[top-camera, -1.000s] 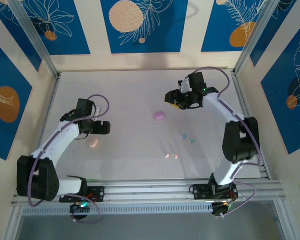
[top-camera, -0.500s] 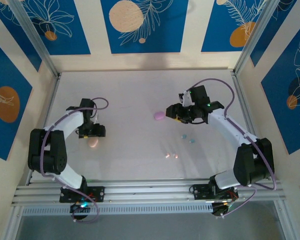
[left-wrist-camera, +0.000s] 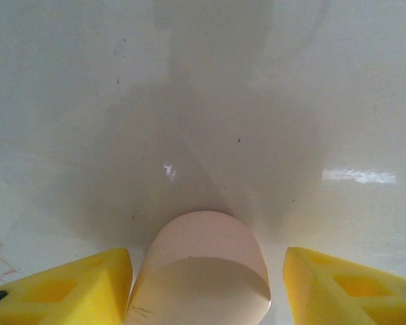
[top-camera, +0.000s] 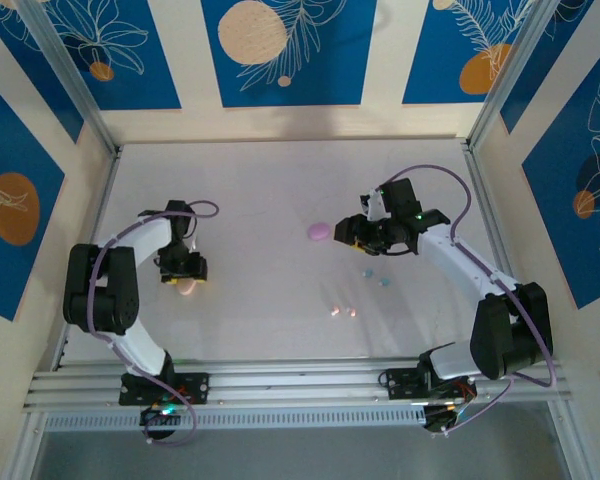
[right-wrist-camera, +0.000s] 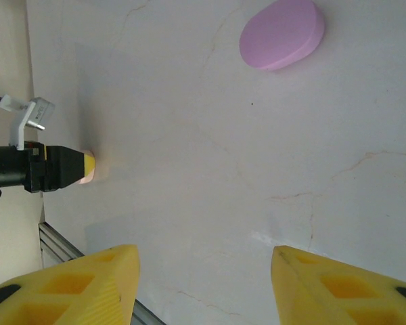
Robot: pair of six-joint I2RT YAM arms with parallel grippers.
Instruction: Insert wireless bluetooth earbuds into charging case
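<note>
From above, you can see that no bud is in a case yet. The light blue earbuds (top-camera: 368,271) and peach-pink earbuds (top-camera: 334,311) lie loose on the surface (top-camera: 260,190), apart from the purple case (top-camera: 319,231).

On the left wrist, your left end effector (left-wrist-camera: 206,288) straddles the peach case (left-wrist-camera: 199,264), its jaws part-open and not clamped.

On the right wrist, your right end effector (right-wrist-camera: 204,271) gapes empty.
</note>
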